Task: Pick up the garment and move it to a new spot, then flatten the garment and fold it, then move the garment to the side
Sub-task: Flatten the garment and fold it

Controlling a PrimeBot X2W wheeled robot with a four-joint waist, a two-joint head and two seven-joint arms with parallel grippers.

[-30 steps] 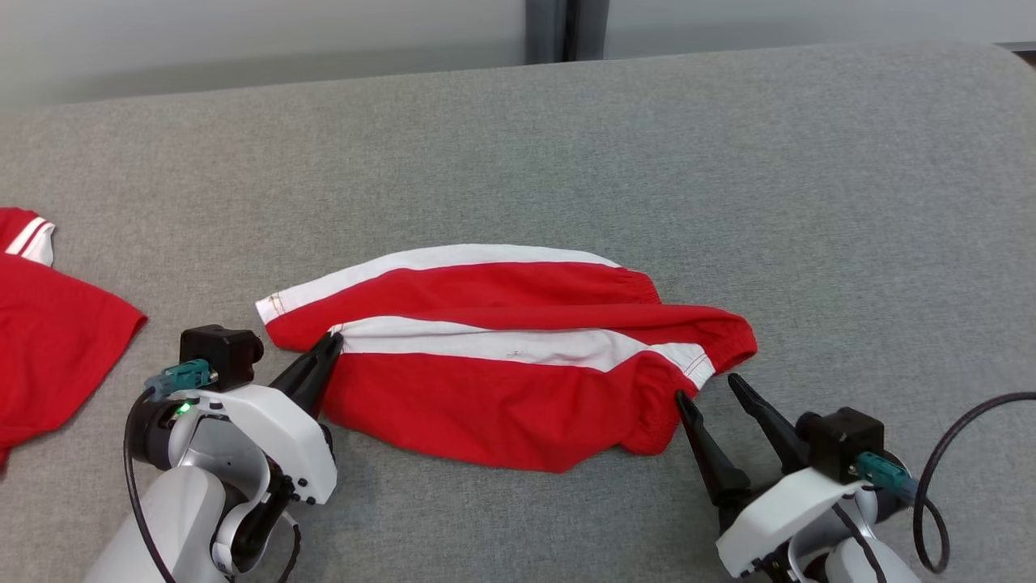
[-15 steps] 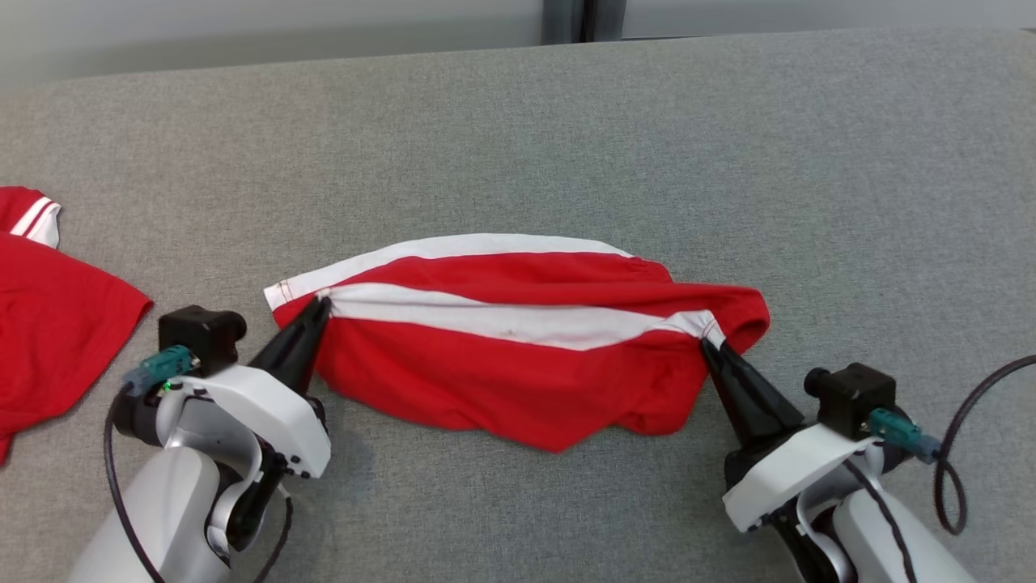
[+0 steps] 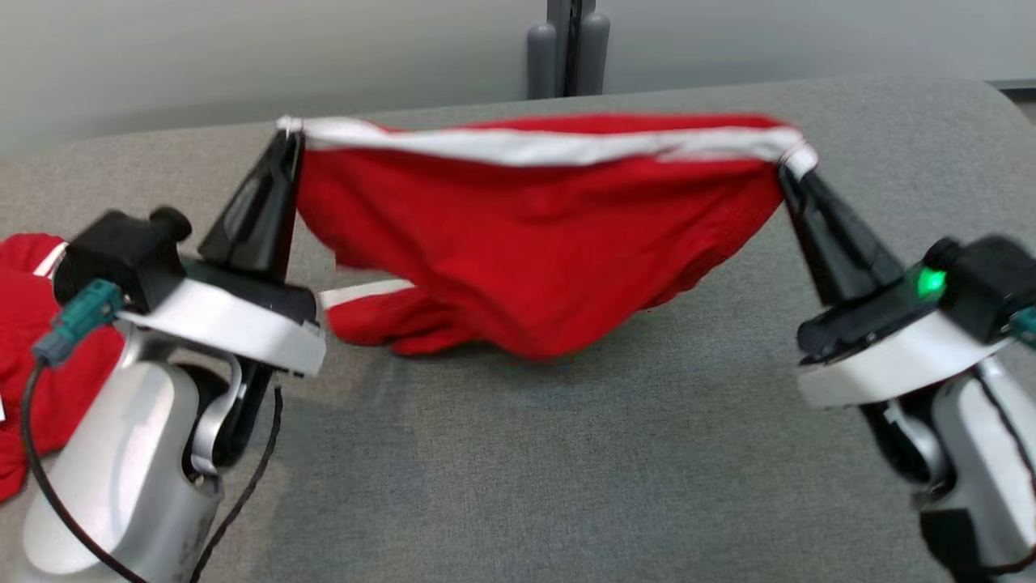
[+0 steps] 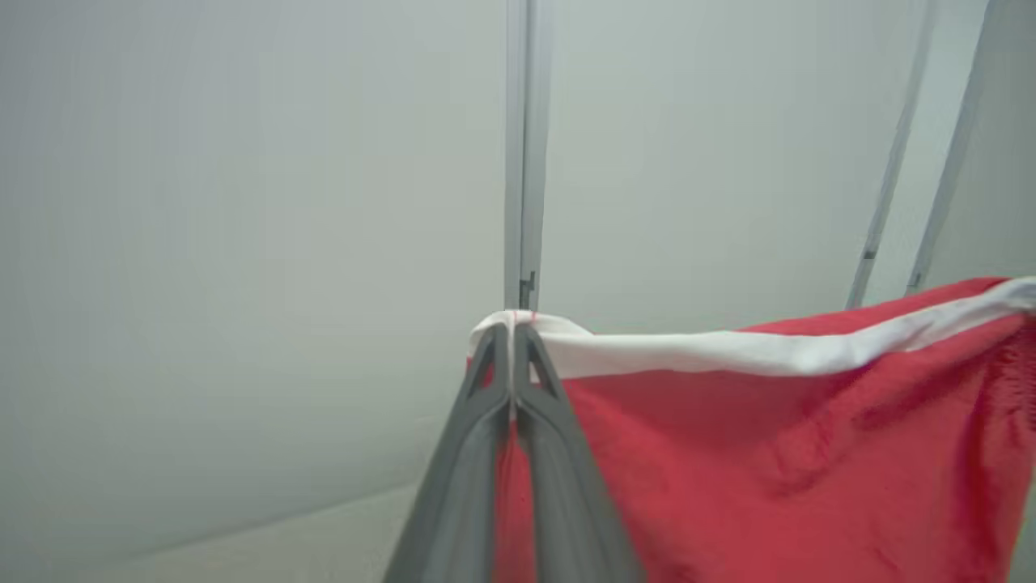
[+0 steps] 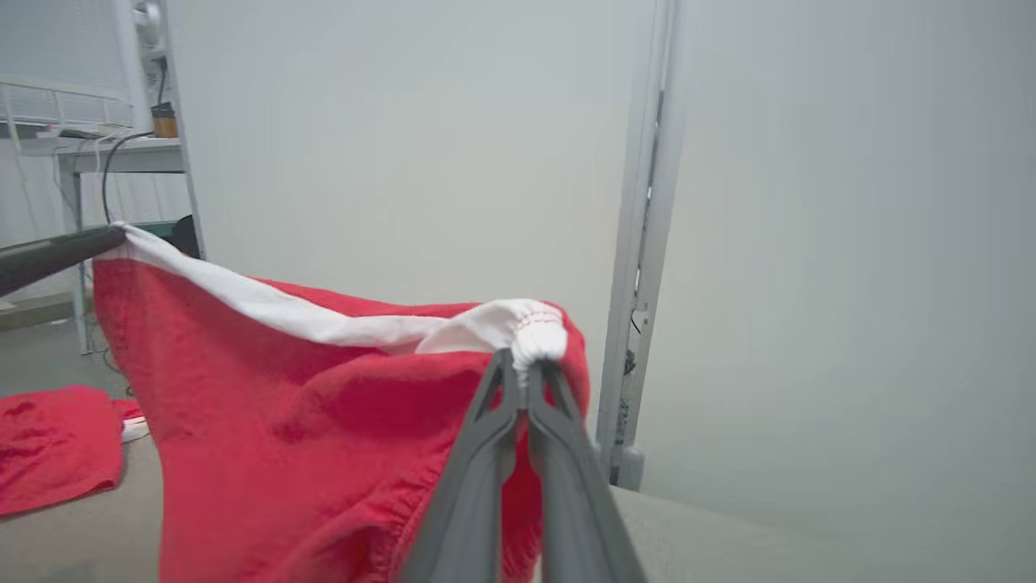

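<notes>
- Grey woven fabric surface (image 3: pixel 566 453) takes the lower part of the head view, with a pale plain wall behind it and a grey upright post (image 3: pixel 566 48) at its far edge.
- The red cloth garment with a white stripe (image 3: pixel 534 235) hangs in the air above this surface, stretched between the two grippers. Its white stripe runs almost straight along the top.
- The left gripper (image 3: pixel 287 142) has its two dark fingers pressed together on the left end of the white stripe.
- The right gripper (image 3: pixel 789 174) is closed in the same way on the right end, where the white edge is gathered.
- The middle of the garment sags down. A lower fold at the left is at the surface, but I cannot tell if it touches.
- A second red cloth piece with white trim (image 3: pixel 32 389) lies on the surface at the far left, partly behind the left arm.
</notes>
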